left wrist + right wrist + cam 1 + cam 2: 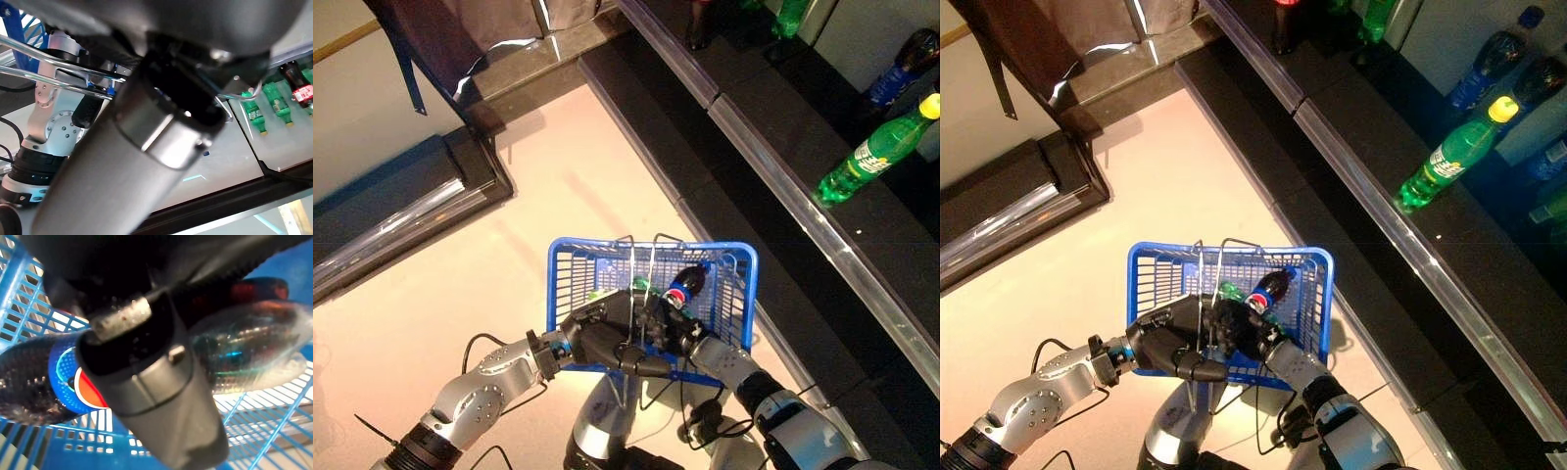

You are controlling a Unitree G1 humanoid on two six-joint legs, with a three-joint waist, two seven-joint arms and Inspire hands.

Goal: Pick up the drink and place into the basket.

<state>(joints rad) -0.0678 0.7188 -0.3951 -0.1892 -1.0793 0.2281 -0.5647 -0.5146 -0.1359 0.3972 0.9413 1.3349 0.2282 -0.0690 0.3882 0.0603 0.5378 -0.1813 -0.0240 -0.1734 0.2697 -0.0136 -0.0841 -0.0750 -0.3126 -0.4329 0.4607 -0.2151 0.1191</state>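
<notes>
Both dark robot hands are seen lowest in the head views, gathered at the near wall of a blue plastic lattice basket held above a pale floor. Curled round the basket's thin wire handles is the left hand, which carries the basket. Reaching over the near rim into the basket is the right hand, and a dark cola bottle with a blue, red and white label lies slanted inside, just past its fingers. In the right wrist view the same bottle is seen lying on the blue mesh bottom, with a second, clear greenish bottle lying beside it; a thumb is set across the front of both, but whether the fingers grip the cola bottle or are merely laid against it cannot be told (the dark bulk of the hand blocks most of that view). To the robot's right a long black shelf with a metal front rail is seen, on which a green plastic bottle with a yellow cap stands upright, with further dark, blue-labelled bottles behind it, cut off by the frame. Green bottles in a row are also glimpsed in the left wrist view, past the arm.
</notes>
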